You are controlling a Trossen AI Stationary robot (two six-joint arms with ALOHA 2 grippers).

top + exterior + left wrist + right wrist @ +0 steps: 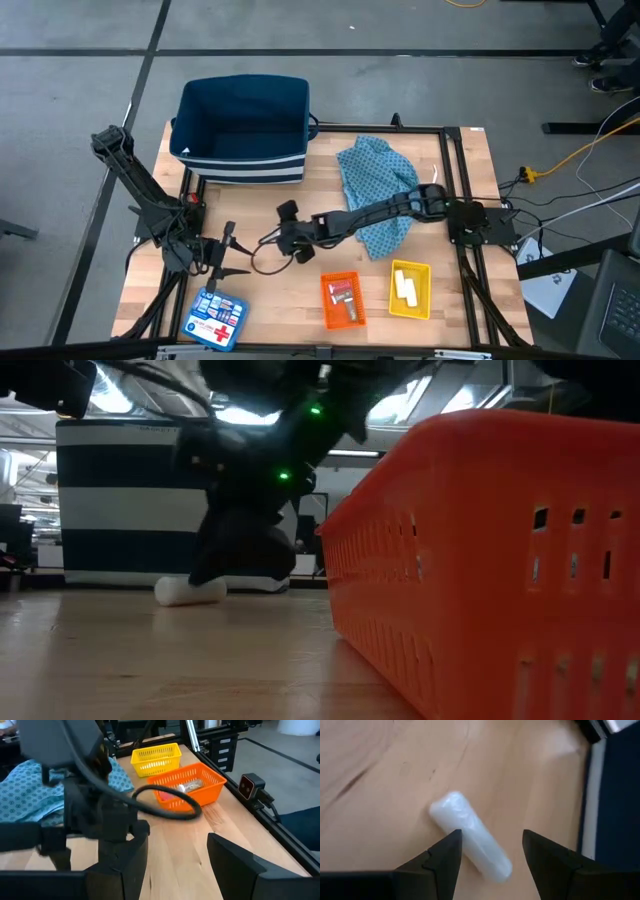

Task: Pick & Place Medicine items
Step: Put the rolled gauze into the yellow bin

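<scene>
right gripper [490, 852]: open, empty, poised over white stick [470, 836] | stick: on table, left of orange tray [342, 300] | risk: lies askew between fingers, may roll free on closing

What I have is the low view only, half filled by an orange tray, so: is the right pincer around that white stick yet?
Observer: No. In the right wrist view the right pincer stands open over the white stick, which lies flat on the wood, one end between the fingers, not clamped.
Operator: What is inside the orange tray?
Observer: From above, the orange tray holds a few small packets, one of them red.
Operator: And the left arm?
Observer: The left pincer hangs open and empty near the table's front left, beside the blue box.
</scene>
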